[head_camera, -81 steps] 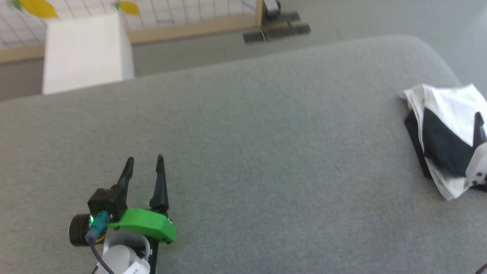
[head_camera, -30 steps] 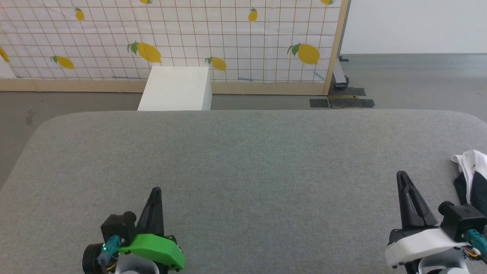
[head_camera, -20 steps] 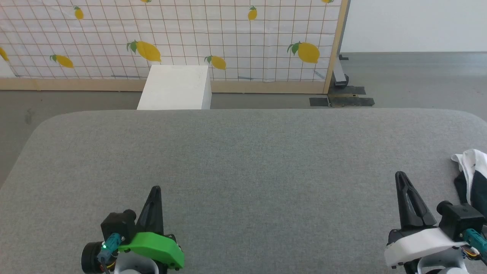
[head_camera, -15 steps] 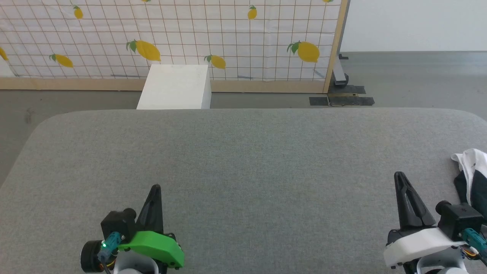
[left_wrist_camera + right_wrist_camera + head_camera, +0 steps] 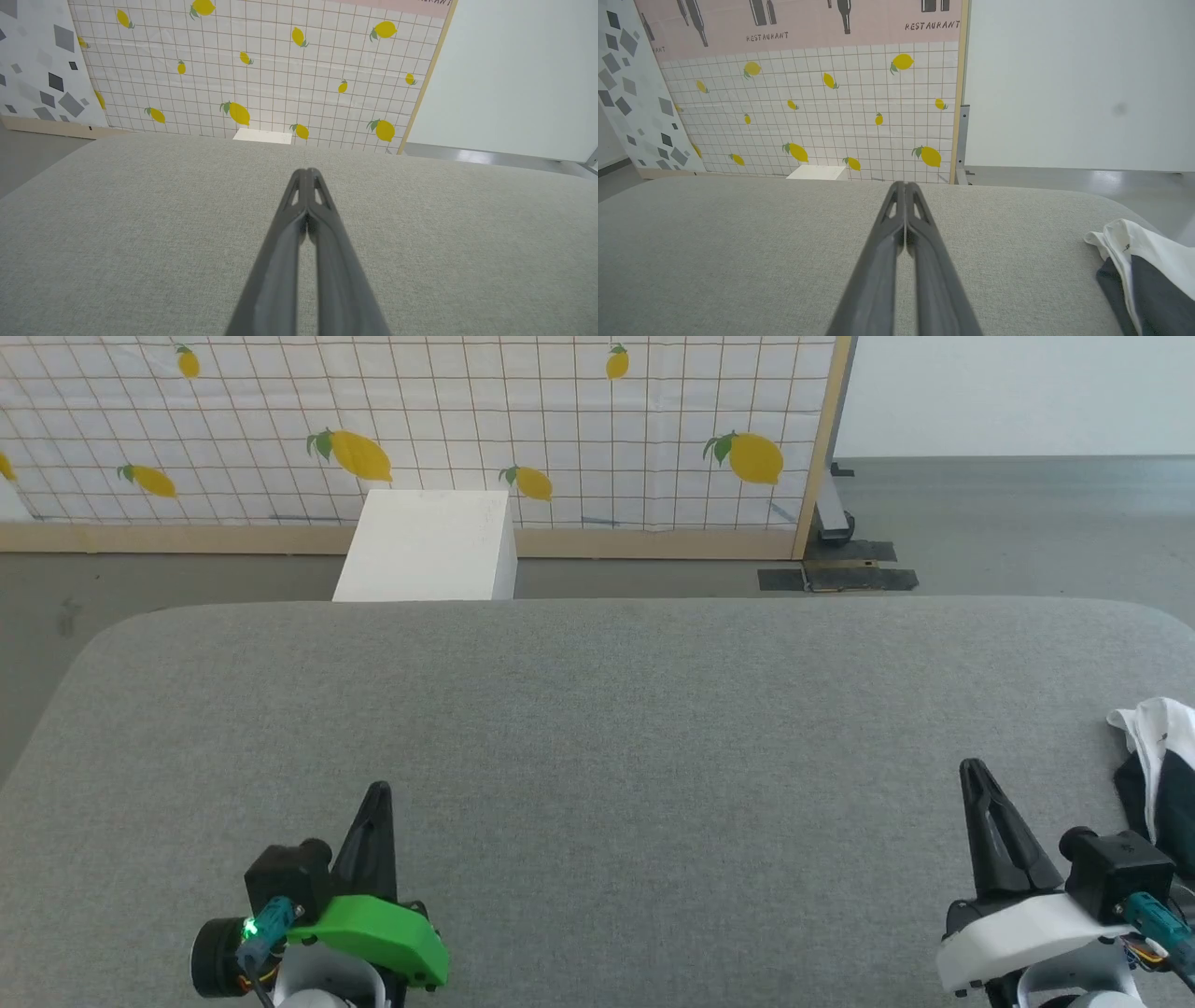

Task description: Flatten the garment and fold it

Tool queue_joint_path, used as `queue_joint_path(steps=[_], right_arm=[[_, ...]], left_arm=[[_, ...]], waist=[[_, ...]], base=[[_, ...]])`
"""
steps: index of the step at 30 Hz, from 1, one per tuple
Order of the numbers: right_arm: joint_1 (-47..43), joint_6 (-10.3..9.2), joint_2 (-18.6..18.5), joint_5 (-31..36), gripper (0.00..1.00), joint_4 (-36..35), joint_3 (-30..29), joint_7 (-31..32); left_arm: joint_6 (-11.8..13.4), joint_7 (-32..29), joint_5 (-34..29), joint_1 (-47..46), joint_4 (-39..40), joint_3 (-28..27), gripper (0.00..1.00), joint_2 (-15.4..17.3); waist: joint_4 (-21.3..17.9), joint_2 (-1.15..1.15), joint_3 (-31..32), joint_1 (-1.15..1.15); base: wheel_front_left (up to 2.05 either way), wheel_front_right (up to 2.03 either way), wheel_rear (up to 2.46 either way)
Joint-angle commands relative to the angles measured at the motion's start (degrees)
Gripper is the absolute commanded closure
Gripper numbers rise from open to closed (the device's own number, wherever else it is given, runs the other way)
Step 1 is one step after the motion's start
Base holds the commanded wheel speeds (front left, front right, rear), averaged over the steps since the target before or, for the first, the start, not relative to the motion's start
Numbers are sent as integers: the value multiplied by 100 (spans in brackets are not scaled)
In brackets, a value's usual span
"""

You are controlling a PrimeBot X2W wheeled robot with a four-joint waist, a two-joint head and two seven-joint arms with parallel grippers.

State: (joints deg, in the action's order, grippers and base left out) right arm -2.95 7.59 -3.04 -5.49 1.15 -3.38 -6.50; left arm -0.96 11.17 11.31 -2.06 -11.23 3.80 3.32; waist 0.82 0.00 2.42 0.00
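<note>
Fingers of the left gripper (image 5: 377,791) are pressed together on nothing, and so are those of the right gripper (image 5: 975,769). Both point across the grey fabric-covered worktop (image 5: 597,709) towards the lemon-print screen (image 5: 448,420). The garment (image 5: 1158,737) lies bundled, white cloth over black, at the worktop's right edge and is cut off by the head view's border. It is just beside the right gripper, and the right wrist view shows it apart from the fingers. A white box (image 5: 425,546) stands on the floor beyond the worktop.
</note>
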Motion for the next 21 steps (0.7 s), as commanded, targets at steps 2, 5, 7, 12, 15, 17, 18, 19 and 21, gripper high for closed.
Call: queue_joint_path(steps=[2, 5, 7, 12, 15, 17, 18, 19, 21], right_arm=[[73, -3, 4, 55, 100, -24, 27, 35], [80, -3, 5, 71, 100, -27, 37, 55], [85, -3, 5, 82, 100, -29, 44, 69], [99, -3, 6, 113, 100, -34, 64, 108], [106, -4, 6, 128, 100, -37, 73, 127], [111, -4, 6, 139, 100, -39, 80, 140], [113, -4, 6, 145, 100, -40, 84, 147], [115, -4, 6, 150, 100, -41, 87, 153], [120, -4, 7, 160, 100, -43, 93, 166]], left_arm=[[25, -51, -121, 53, 60, -35, 100, -12], [28, -86, -154, 58, 96, -46, 100, -13], [29, -109, -176, 62, 118, -54, 100, -13], [34, -177, -241, 71, 186, -76, 100, -16], [36, -210, -271, 76, 219, -86, 100, -17], [37, -232, -293, 79, 242, -93, 100, -17], [38, -245, -305, 81, 254, -98, 100, -18], [39, -255, -315, 83, 264, -101, 100, -18], [40, -278, -336, 86, 287, -108, 100, -19]], waist=[[-2, 0, -6, 0], [-5, 0, -14, 0], [-6, 0, -19, 0], [-12, 0, -34, 0], [-14, 0, -41, 0], [-16, 0, -46, 0], [-17, 0, -49, 0], [-17, 0, -51, 0], [-19, 0, -56, 0]], base=[[0, 0, 0], [0, 0, 0], [0, 0, 0], [0, 0, 0], [0, 0, 0], [0, 0, 0], [0, 0, 0], [0, 0, 0], [0, 0, 0]])
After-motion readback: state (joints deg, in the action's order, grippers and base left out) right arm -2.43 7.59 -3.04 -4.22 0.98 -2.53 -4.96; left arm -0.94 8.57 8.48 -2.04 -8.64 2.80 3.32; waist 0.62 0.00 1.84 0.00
